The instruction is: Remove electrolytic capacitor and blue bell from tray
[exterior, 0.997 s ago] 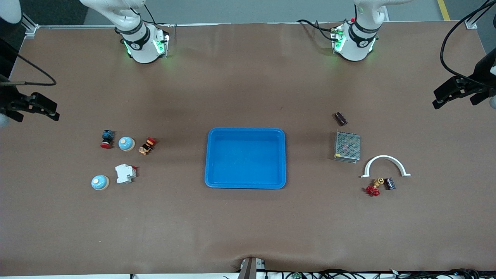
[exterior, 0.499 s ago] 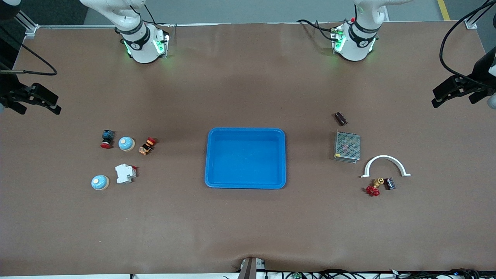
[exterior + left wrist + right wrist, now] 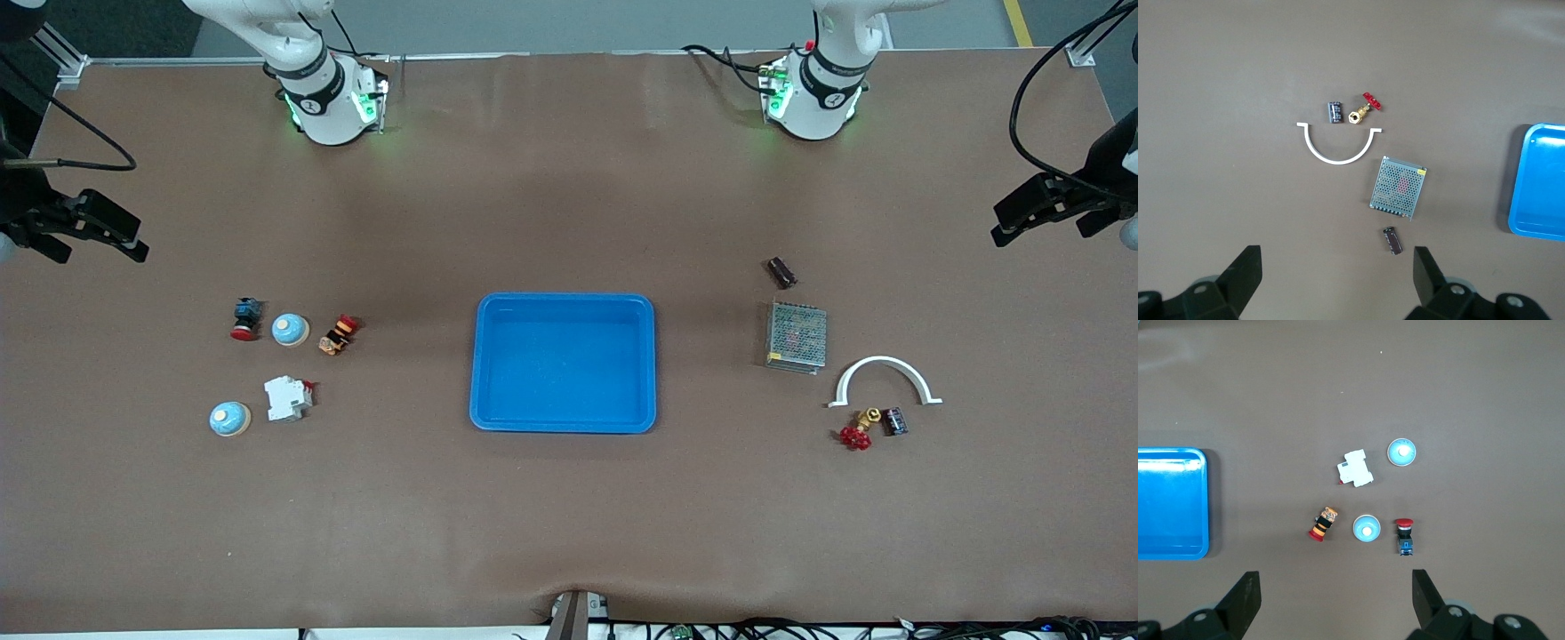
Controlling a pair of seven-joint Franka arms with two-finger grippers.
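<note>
We see the tray (image 3: pixel 563 363) mid-desk, bare inside; bells (image 3: pixel 290 329) at nine o'clock, capacitors (image 3: pixel 781 272) at three. Left gripper (image 3: pixel 1022 216) and right gripper (image 3: pixel 111 233) hover at desk ends, jaws released. Risk: grabbing needlessly.

tray (image 3: pixel 1538 183): cut off by the edge in both wrist views | left claw (image 3: pixel 1036 213): partly cut off at the front view's edge | capacitor markings beside the tray: too small to be read

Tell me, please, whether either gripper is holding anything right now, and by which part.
Nothing is held. The left gripper and the right gripper both hang open over bare table, and the tray is empty.
</note>
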